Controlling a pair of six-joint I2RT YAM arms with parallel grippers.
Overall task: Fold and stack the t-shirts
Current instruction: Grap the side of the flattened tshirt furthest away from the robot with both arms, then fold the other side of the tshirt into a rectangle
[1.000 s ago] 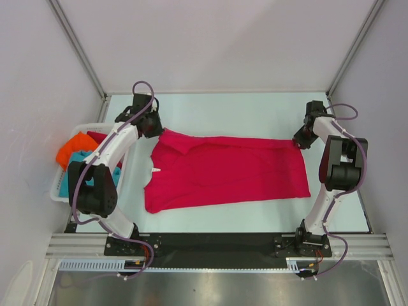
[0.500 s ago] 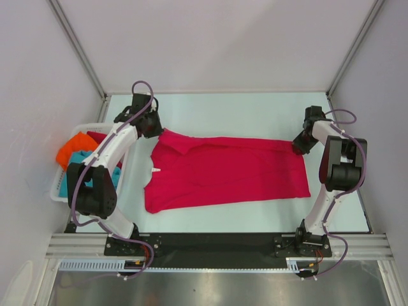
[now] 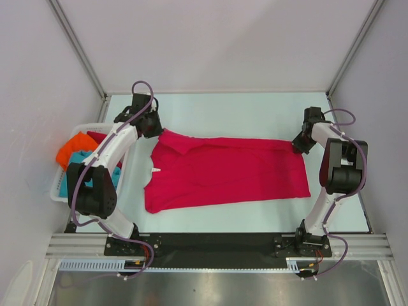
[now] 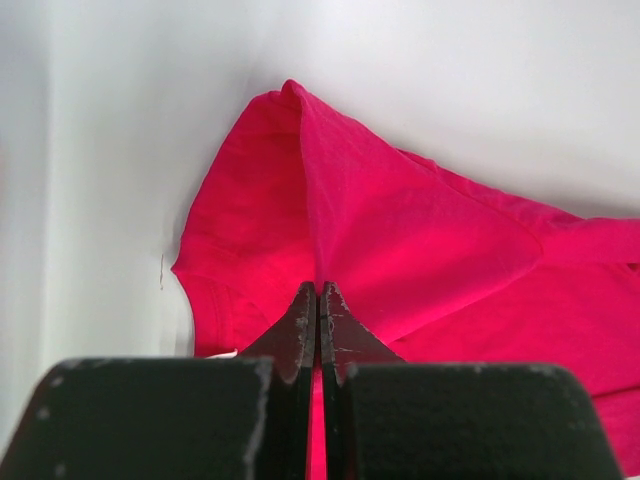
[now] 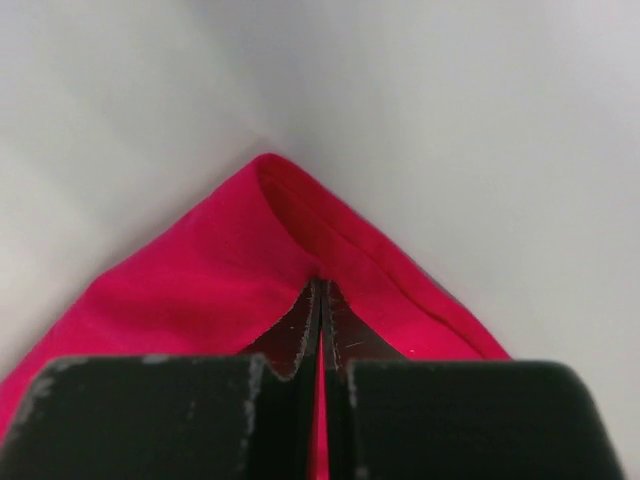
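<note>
A crimson red t-shirt [image 3: 223,172] lies spread sideways across the table. My left gripper [image 3: 158,130] is shut on its far left corner, where the cloth [image 4: 400,220] rises in a pinched fold between the black fingers [image 4: 300,335]. My right gripper [image 3: 296,144] is shut on the far right corner, the hem [image 5: 300,230] bunched at the fingertips [image 5: 335,325]. An orange t-shirt [image 3: 75,145], a teal one [image 3: 78,159] and a bit of another red one [image 3: 97,136] sit in the basket at the left.
The white slotted basket [image 3: 57,191] stands at the table's left edge beside the left arm. Metal frame posts [image 3: 76,48] rise at the back corners. Bare table [image 3: 229,115] lies behind the shirt.
My right gripper has closed on the shirt's far right corner and its wrist has shifted slightly. The left gripper and the shirt have stayed put.
</note>
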